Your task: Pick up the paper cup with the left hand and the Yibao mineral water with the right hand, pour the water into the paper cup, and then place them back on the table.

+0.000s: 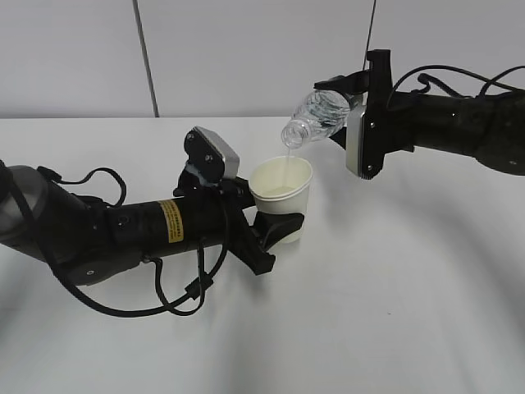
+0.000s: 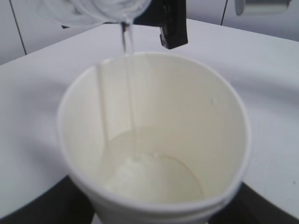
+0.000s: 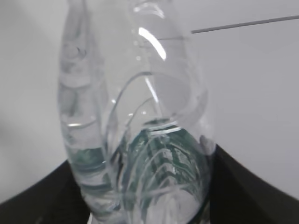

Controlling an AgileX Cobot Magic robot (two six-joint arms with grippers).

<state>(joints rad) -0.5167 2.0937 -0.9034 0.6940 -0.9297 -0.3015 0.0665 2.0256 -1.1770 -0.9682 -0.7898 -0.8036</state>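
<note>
Pale grey wall panels behind; white matte worktop (image 1: 394, 312) in front, bare apart from both arms.

Left hand (image 1: 275, 226): arm lies low and nearly level across the worktop, yellow sticker showing, reaching toward the middle. Its fingers clamp the lower wall of the paper cup (image 1: 283, 197), which stands upright, raised just off the surface as far as can be judged. Cup: light, thin-walled, easily crushed; the low hold near the stiffer base looks sound. It grows heavier as it fills, and water (image 2: 154, 177) already pools in its bottom, so it probably needs to stay level.

Thin stream (image 2: 128, 42) falls from the bottle mouth into the cup, near its far inner wall.

Bottle (image 1: 321, 115): clear soft plastic, capless, tipped mouth-down to the left above the cup rim. Likely slippery when wet and prone to dent; best gripped at the body.

Right hand (image 1: 354, 92): arm enters level from the right, wrist rolled over, closed around the bottle's body near the base.
</note>
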